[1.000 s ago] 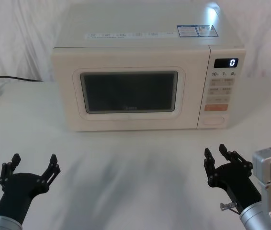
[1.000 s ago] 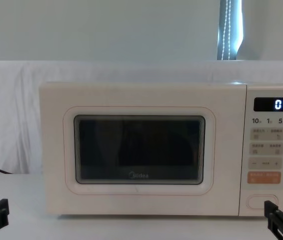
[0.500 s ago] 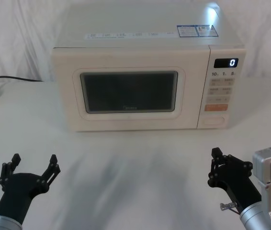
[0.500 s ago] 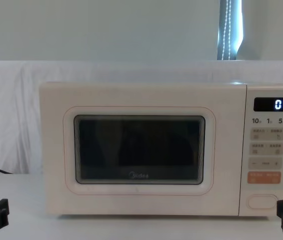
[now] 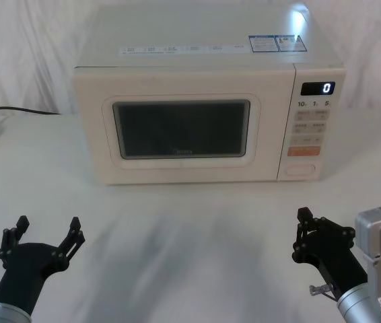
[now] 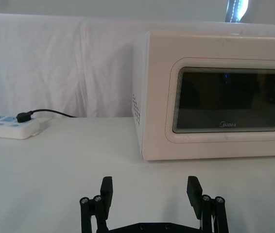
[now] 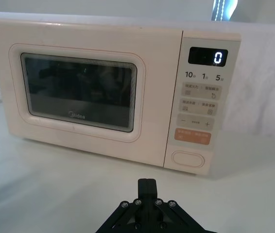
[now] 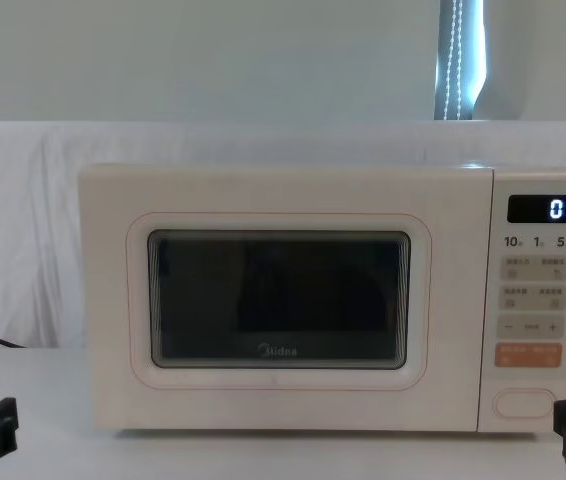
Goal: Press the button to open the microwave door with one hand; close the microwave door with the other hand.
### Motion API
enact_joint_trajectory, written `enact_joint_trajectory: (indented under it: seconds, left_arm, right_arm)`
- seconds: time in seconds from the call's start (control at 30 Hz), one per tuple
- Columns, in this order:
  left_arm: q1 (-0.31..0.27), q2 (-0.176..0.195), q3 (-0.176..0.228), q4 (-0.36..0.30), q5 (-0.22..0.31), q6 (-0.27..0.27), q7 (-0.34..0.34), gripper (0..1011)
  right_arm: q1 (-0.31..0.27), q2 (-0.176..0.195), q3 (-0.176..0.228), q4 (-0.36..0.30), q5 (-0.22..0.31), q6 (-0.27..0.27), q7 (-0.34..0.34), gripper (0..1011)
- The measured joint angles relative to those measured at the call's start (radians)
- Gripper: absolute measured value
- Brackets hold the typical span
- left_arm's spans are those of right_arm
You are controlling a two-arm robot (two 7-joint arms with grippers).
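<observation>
Since a second ago the right gripper [image 5: 300, 233] has pinched its fingers together from a spread stance; now they meet, holding nothing, above the table's [image 5: 190, 256] front right corner. The left gripper [image 5: 46, 232] hangs at the front left corner, fingers wide apart and empty. The microwave door [image 5: 184, 131] sits flush and closed toward the table's back edge, the button [image 5: 301, 171] at the panel's bottom right, untouched.

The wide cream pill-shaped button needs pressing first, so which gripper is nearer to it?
Right. The right gripper sits just in front of the button; the left gripper is far across the table, before the microwave's opposite end.
</observation>
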Motion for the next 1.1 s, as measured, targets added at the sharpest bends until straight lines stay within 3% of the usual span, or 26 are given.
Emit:
enact_joint_trajectory:
  seconds: [0.5,1.1]
  left_arm:
    - [0.000,0.000,0.000,0.000,0.000,0.000,0.000,1001]
    - [0.000,0.000,0.000,0.000,0.000,0.000,0.000,1001]
  right_arm:
    - [0.016,-0.023,0.032,-0.009,-0.043,0.023,0.036,0]
    - [0.137,-0.036,0.077,0.085,-0.118,0.084,0.094,0]
